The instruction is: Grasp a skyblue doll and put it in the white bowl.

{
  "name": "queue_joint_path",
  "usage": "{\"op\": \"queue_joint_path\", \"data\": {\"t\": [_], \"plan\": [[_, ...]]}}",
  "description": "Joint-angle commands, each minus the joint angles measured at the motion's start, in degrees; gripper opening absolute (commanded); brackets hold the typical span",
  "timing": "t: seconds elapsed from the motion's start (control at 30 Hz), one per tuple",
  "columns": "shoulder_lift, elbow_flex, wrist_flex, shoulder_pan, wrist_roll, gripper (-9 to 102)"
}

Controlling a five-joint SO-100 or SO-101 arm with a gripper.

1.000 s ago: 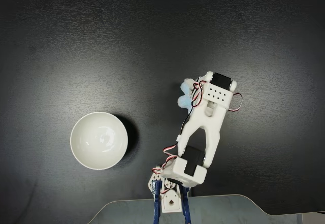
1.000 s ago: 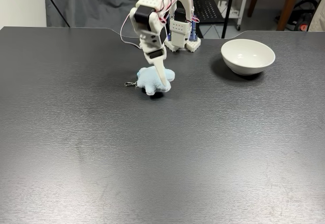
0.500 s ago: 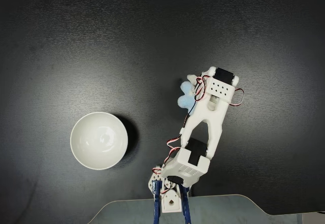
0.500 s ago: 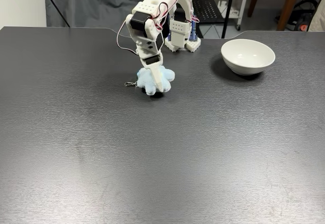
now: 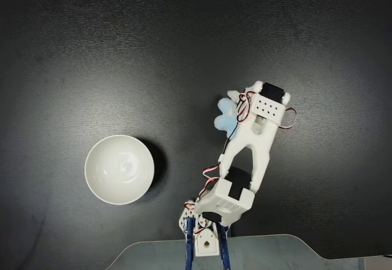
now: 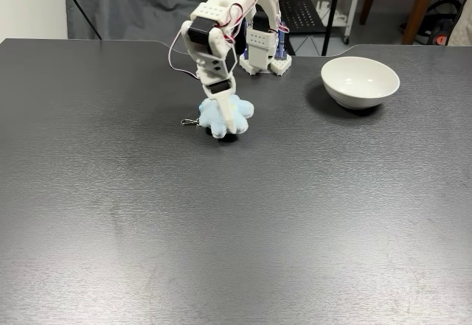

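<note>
Grasp stage, judged from the pictures: hand (image 6: 223,113) down on the blue doll (image 6: 227,118) a little left of centre in the upper part of the front fixed view, fingers sunk into the fluff around the toy, though whether they have closed on it, and how firm any grip is, cannot be told. Doll resting on the dark counter (image 6: 236,229), keyring clasp (image 6: 189,122) trailing off its left side. In the fixed view from above, doll (image 5: 225,116) peeking out at the left edge of the wrist, right of centre, with the white bowl (image 5: 119,169) well apart at lower left; same bowl (image 6: 361,81) at upper right in the front fixed view, seemingly holding nothing. To do this well: squeeze fully before any lift, since soft plush compresses and may slip from a shallow bite on one lobe. Lift straight up first, high enough for toy and dangling clasp to clear the bowl's rim. Swing across slowly, stop centred over the bowl, lower a little, then release. Main risk: a lobe-only grip letting go midway.
</note>
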Motion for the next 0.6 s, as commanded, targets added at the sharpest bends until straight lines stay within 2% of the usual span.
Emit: {"op": "queue_joint_path", "data": {"t": [0.0,0.57], "plan": [[-1.3,-3.3,2.7,2.7,0.4,64],[-1.4,-2.8,2.7,2.8,-0.1,64]]}}
